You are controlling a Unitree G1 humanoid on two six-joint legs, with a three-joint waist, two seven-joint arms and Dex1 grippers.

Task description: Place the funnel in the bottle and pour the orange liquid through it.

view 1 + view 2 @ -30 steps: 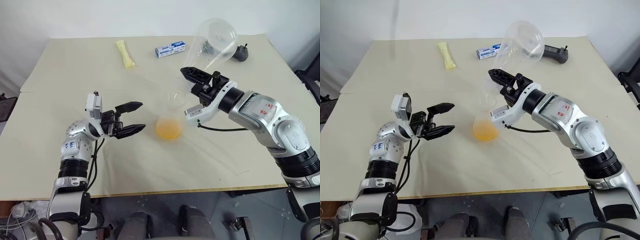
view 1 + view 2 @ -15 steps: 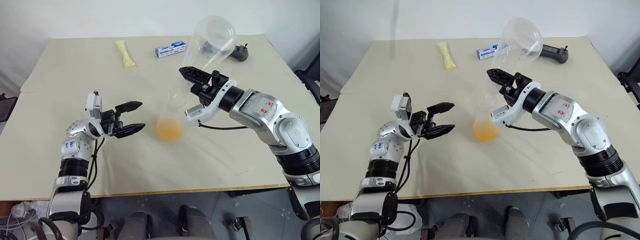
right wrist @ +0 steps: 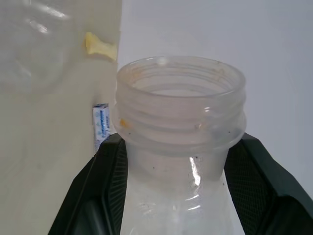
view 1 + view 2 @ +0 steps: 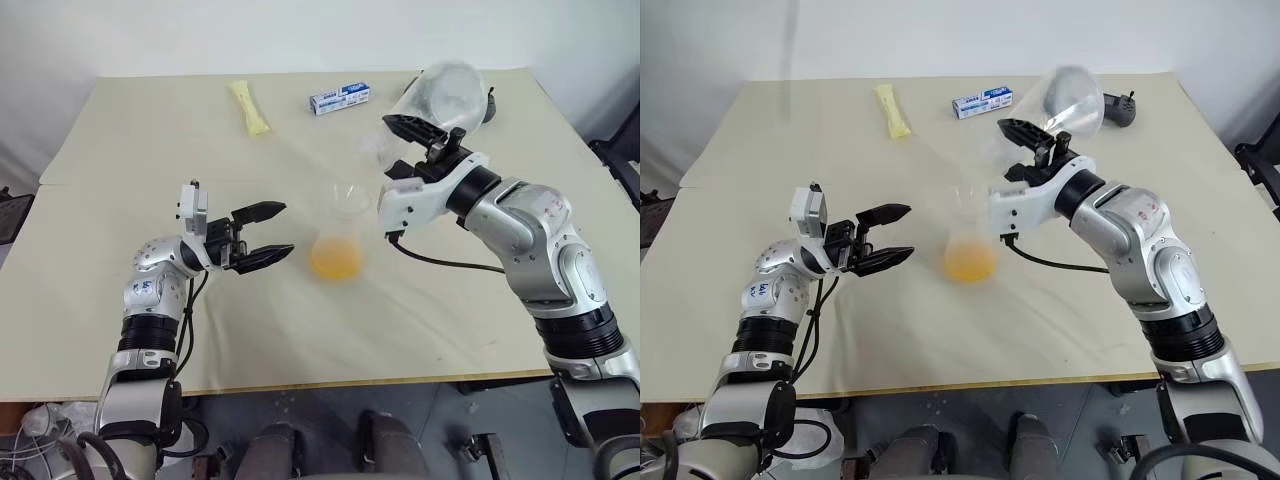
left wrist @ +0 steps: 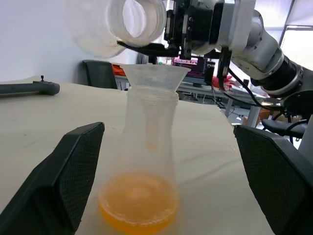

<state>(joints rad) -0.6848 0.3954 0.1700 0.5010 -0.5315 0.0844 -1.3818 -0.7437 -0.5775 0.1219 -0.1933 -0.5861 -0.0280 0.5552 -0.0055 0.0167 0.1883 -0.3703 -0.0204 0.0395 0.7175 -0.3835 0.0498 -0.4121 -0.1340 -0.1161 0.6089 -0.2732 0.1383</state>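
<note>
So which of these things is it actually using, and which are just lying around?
In use:
- bottle, standing on the table
- funnel, sitting in its neck
- orange liquid, in the bottle
- emptied flask, held by the right gripper
- left gripper, open beside the bottle

Lying about:
- yellow packet
- blue-white box
- black handle

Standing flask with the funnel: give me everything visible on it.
The flask is a clear, colourless conical vessel, plastic by the look of it, with a wide flat base tapering to a narrow neck. It stands upright on the beige table, between the open left gripper and the right arm. A shallow pool of orange liquid covers its bottom. A small clear funnel sits in its mouth. Neither gripper touches it.
</note>
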